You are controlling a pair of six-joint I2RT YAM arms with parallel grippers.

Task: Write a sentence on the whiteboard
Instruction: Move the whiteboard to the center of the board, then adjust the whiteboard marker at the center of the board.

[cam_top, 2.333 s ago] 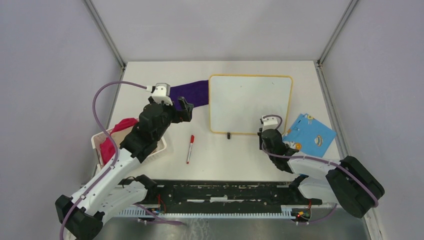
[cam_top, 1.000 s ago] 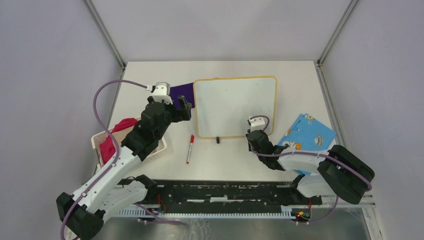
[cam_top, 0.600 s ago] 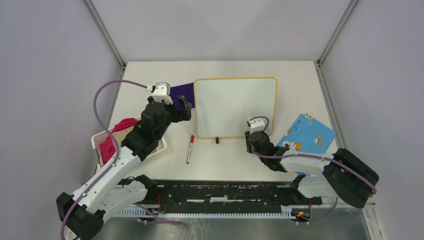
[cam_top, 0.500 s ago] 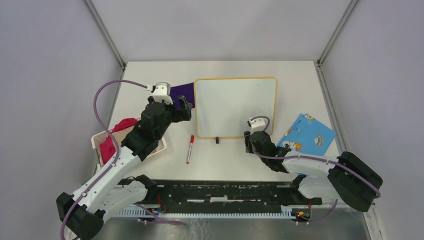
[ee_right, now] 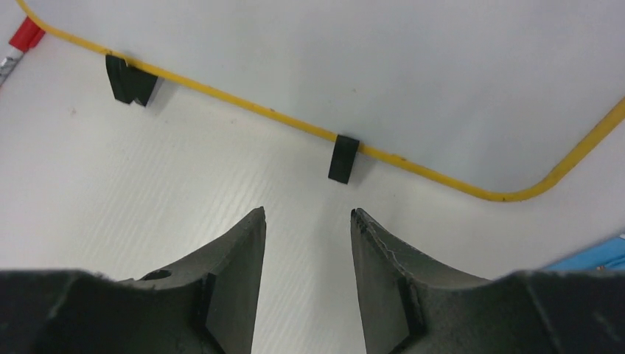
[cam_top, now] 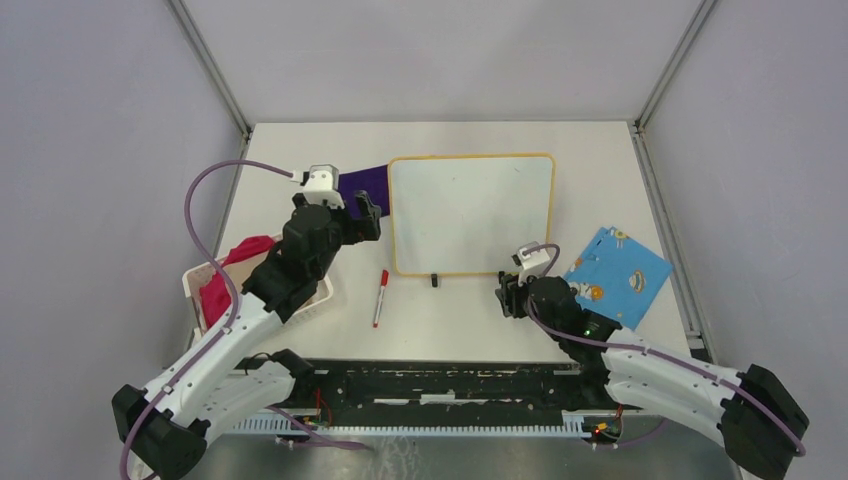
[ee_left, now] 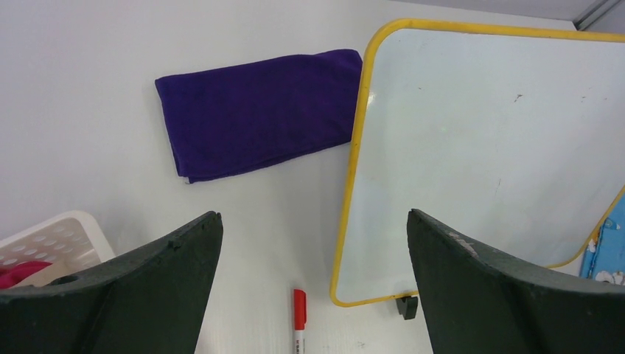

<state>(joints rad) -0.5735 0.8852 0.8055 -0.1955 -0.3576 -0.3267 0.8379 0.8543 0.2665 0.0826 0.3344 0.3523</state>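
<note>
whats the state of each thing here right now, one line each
whiteboard: flat on the table, blank, nothing written
marker: lying on the table, cap on, not held
purple cloth: folded flat at the whiteboard's left edge
basket: holds a red cloth
blue card: flat on the table
left end effector: open, empty
right end effector: open, empty, by the whiteboard's near edge

Whiteboard [cam_top: 470,212] lay flat, upper centre of top view, skewed slightly from frame edges. Glossy white face, few tiny dark specks. Thin yellow frame [ee_left: 352,177], rounded corners. Two small black feet [ee_right: 343,158] clipped on lower edge, seen in right wrist view.
</note>
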